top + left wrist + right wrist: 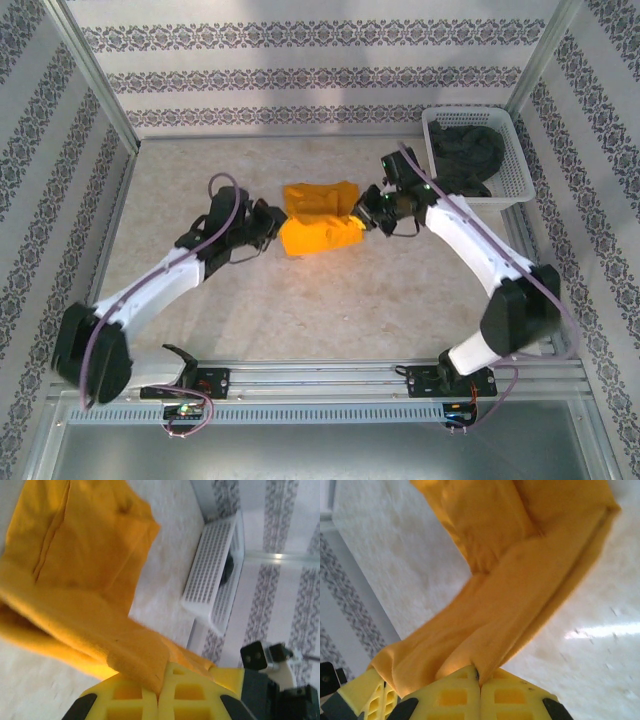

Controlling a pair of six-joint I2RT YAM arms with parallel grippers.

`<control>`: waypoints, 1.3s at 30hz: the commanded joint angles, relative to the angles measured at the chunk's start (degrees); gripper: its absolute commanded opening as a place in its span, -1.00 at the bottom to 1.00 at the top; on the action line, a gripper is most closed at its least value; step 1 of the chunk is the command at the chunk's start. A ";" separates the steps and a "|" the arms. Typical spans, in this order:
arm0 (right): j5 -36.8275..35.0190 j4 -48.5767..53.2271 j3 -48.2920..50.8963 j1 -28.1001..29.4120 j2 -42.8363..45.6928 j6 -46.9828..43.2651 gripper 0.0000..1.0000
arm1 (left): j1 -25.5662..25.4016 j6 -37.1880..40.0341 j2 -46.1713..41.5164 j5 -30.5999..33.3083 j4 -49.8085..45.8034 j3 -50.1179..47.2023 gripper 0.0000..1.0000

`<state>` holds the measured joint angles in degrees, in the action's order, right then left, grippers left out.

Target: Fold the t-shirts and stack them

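Walls (300,60) papered in grey ornamental stripes are closing in a pale, mottled beige table (330,310), with bare metal posts (95,75) standing at the far corners and a rail (330,378) running along the near edge under the two arm bases.

Two t-shirts are showing. The mustard-orange t-shirt (320,215) is sitting at the middle of the table as a bunched, partly folded bundle, its longer side running left to right between the two arms. Which way its collar is pointing cannot be told. The charcoal t-shirt (465,150) is lying crumpled inside the one white lattice basket (510,170), which is standing in the far right corner, well apart from the orange bundle.

The left gripper (272,222) is meeting the bundle's left edge. In the left wrist view its yellow fingers (125,700) are pressing fully together with a fold of orange cloth pinched between them, and the rest of the shirt is spreading away across the table towards the basket.

The right gripper (362,212) is meeting the right edge. In the right wrist view its jaws are likewise clamping tight on a gathered band of the same cloth, which is stretching away from the fingers in a long, creased strip.
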<state>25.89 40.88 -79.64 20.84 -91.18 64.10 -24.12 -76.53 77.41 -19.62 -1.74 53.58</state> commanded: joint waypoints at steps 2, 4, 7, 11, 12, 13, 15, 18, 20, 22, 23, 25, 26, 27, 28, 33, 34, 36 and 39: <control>-1.29 0.25 -10.29 -3.78 -11.99 1.12 -1.00 | 4.66 1.65 14.20 -3.02 6.41 11.23 -1.00; -1.81 -0.36 -16.88 -5.15 -19.87 0.80 -1.00 | 6.51 2.00 23.28 -4.57 6.25 18.01 -1.00; -0.93 0.67 -28.94 -7.14 -30.99 -1.44 -0.48 | 8.55 0.51 33.87 -6.01 7.09 24.50 -0.57; 3.73 6.67 -46.73 -8.46 -42.11 -6.95 -0.02 | 9.93 2.91 37.11 -3.70 2.78 30.09 -0.06; 2.53 10.11 -50.64 -8.61 -43.00 -9.45 0.03 | 9.77 4.43 35.66 -2.08 0.45 30.83 0.02; 1.35 12.08 -52.03 -8.60 -42.56 -11.47 0.06 | 9.48 5.49 33.94 -0.87 -1.81 30.85 0.07; 0.24 11.01 -47.91 -8.75 -38.49 -13.36 0.07 | 8.49 5.36 29.73 0.60 -3.86 27.97 0.07; 0.63 -0.16 -29.13 -8.81 -26.34 -13.67 0.06 | 4.51 0.03 22.71 1.83 -3.58 18.72 0.03; 2.06 -13.29 -13.11 -8.82 -16.52 -11.43 0.07 | 0.00 -6.80 18.35 3.74 0.91 10.38 0.02; 3.73 -25.75 2.90 -8.63 -6.59 -8.41 0.15 | -5.05 -15.33 15.18 7.56 7.28 2.31 0.07; 4.91 -31.66 8.71 -8.60 -3.03 -6.99 0.18 | -7.53 -18.51 14.69 9.49 10.11 0.25 0.11; 6.96 -40.09 19.37 -8.23 4.32 -4.11 0.27 | -11.78 -23.54 15.68 13.66 17.09 -2.63 0.22; 7.84 -42.43 22.84 -8.11 6.58 -3.07 0.30 | -13.36 -25.03 16.82 15.32 19.58 -2.89 0.25; 8.84 -44.44 26.14 -7.97 8.62 -1.88 0.32 | -14.65 -26.46 18.35 17.26 21.81 -2.67 0.31; 9.58 -45.48 28.77 -7.99 10.45 -0.81 0.33 | -15.56 -28.03 20.22 18.66 23.68 -1.95 0.36; 10.02 -43.19 34.77 -8.49 16.17 0.07 0.34 | -18.36 -33.56 30.12 22.02 31.33 2.90 0.44; 9.84 -42.44 35.22 -8.75 17.04 0.06 0.34 | -18.57 -33.64 32.21 22.59 32.49 3.99 0.44; 9.79 -42.00 35.81 -9.19 18.31 0.20 0.34 | -18.60 -34.50 35.38 23.49 33.08 5.65 0.43; 9.75 -39.51 35.28 -9.58 19.52 -0.77 0.33 | -18.51 -36.39 39.57 25.96 36.20 7.22 0.23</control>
<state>34.46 1.93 -44.25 12.08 -73.67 63.31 -42.06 -108.44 114.30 1.67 27.03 58.92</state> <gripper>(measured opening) 0.664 0.623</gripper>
